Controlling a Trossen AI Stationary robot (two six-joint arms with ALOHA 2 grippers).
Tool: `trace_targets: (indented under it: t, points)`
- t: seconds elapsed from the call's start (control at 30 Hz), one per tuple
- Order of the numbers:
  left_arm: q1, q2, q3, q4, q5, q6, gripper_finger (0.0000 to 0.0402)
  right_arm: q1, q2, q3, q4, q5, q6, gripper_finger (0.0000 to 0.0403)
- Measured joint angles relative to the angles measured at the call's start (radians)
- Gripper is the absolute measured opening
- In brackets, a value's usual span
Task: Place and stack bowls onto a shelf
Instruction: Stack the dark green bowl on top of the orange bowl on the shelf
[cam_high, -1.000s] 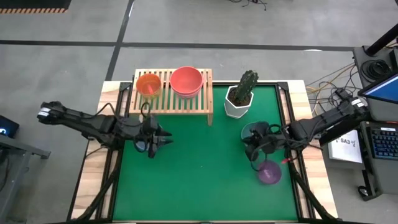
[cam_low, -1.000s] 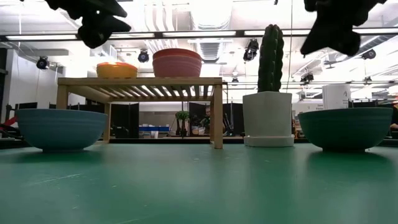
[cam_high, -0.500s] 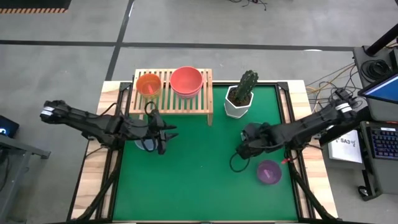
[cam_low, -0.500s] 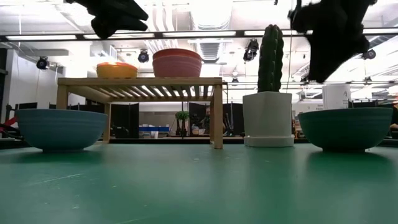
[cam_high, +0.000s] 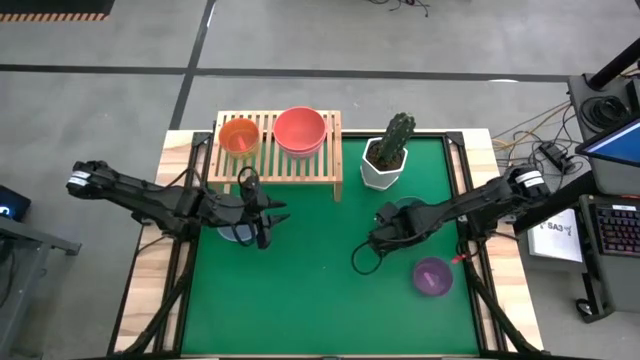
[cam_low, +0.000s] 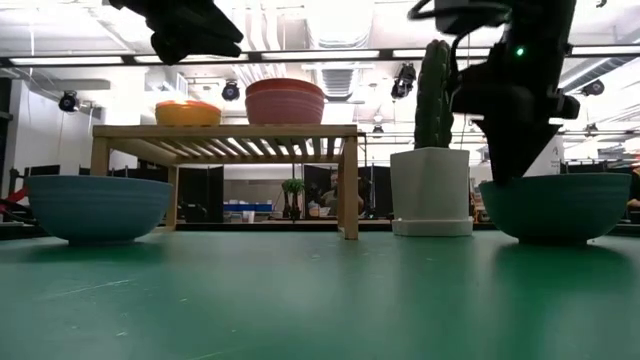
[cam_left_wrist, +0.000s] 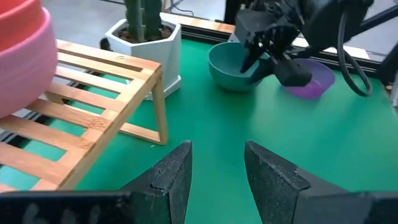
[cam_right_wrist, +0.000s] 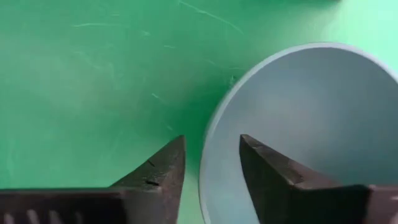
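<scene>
On the light-wood shelf (cam_high: 278, 150) at the far left stand an orange-yellow bowl (cam_high: 239, 136) and a coral-red bowl (cam_high: 300, 128) nested in a pink one. A teal bowl (cam_high: 405, 206) rests on the green mat right of centre. My right gripper (cam_right_wrist: 211, 142) is open and low at the teal bowl's left near rim. One finger stands outside the bowl and one inside. A purple bowl (cam_high: 432, 277) lies nearer the front. My left gripper (cam_left_wrist: 214, 155) hovers open and empty above a blue-grey bowl (cam_low: 98, 206). My right gripper comes from above, pointing down. The teal bowl's rim (cam_right_wrist: 208, 158) stands between its two fingers, one over the mat and one over the bowl's hollow. Whether either finger touches the rim, I cannot tell. The bowl sits upright on the mat.
A white faceted pot with a cactus (cam_high: 385, 160) stands just right of the shelf, behind the teal bowl. The green mat (cam_high: 320, 290) lies bare across its middle and near left. Cables and a desk lie off the table's right edge.
My right gripper has come down to the teal bowl's rim. My left gripper has shifted a little toward the table's right, staying high. No bowl has moved.
</scene>
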Motion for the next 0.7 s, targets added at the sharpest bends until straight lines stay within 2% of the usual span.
trace_targets:
  t: [0.3,0.5,0.7]
  points:
    - [-0.011,0.0,-0.016,-0.001,-0.074,-0.003,0.013,-0.014,0.051,0.0,0.023,-0.014,-0.013,0.0018]
    - [-0.025,-0.004,-0.02,-0.024,-0.105,0.005,0.013,0.003,0.04,0.072,0.029,-0.118,-0.085,0.001]
    - [-0.044,-0.025,-0.021,-0.053,-0.146,0.063,0.013,0.045,0.034,0.261,0.035,-0.252,-0.308,0.0009]
